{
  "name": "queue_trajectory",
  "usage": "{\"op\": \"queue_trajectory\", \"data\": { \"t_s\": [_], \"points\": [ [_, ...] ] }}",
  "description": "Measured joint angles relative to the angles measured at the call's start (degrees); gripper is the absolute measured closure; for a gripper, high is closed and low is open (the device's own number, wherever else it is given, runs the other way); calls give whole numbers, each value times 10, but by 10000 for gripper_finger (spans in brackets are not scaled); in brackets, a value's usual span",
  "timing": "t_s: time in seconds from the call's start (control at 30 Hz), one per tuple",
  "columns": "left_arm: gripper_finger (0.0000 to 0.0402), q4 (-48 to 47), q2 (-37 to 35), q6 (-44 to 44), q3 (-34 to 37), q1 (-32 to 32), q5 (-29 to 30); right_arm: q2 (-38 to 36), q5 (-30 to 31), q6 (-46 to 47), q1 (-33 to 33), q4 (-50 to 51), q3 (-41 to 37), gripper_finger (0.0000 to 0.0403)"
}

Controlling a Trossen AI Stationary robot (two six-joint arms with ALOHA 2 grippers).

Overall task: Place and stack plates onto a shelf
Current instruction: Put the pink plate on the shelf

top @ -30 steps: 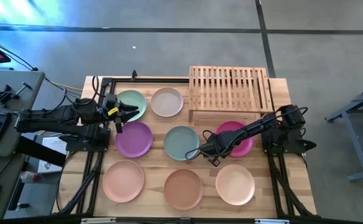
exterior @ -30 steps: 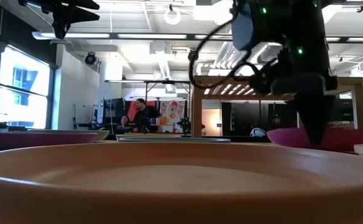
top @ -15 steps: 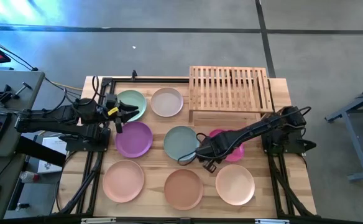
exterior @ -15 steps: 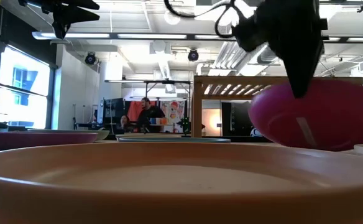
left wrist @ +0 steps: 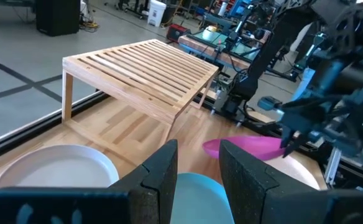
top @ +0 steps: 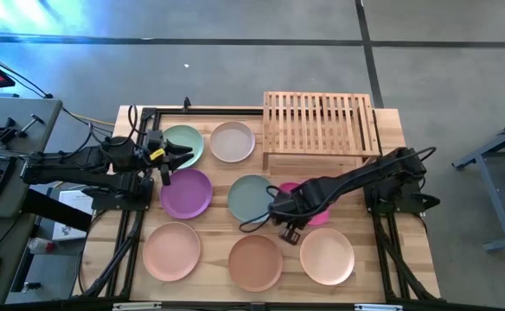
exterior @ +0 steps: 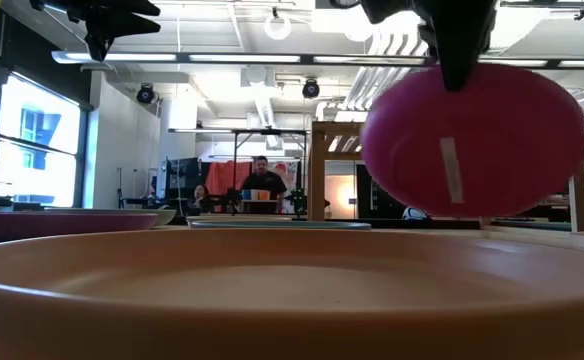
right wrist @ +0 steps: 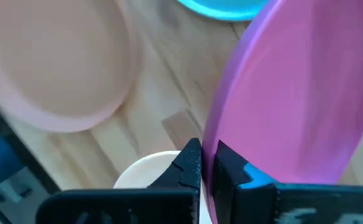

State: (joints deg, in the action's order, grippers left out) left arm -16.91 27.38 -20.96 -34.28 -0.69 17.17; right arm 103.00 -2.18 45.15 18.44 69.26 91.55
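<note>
The left end effector (top: 180,156) hovers open over the mint plate (top: 183,143). The right end effector (top: 284,213) is clamped on the magenta plate's (top: 315,207) rim, holding it tilted above the table (top: 391,130). The shelf (top: 320,123) is bare; seven plates are on the table.

Right arm hides most of the magenta plate (top: 320,213) from above. Low view – terracotta plate (exterior: 272,300) cut off at both sides and bottom, right gripper (exterior: 456,70) cropped at top, background person (exterior: 264,182) too small.
</note>
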Motion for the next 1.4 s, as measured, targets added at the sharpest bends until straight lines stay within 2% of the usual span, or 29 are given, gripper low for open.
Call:
{"op": "queue_trajectory", "data": {
  "t_s": [0.23,0.63,0.87,1.0,1.2,1.4],
  "points": [
    [296,0,0,2,0,0,0,0,-44,-68,0,0,70,403],
    [296,0,0,2,0,0,0,-1,-19,-151,-4,99,206,403],
    [296,0,0,2,0,0,0,-1,57,-186,-6,155,291,403],
    [296,0,0,2,0,0,0,-1,145,-187,-8,213,331,403],
    [296,0,1,2,0,0,0,-12,269,-241,-22,208,340,403],
    [296,0,1,2,0,0,1,-14,330,-299,-58,209,333,403]
  ]
}}
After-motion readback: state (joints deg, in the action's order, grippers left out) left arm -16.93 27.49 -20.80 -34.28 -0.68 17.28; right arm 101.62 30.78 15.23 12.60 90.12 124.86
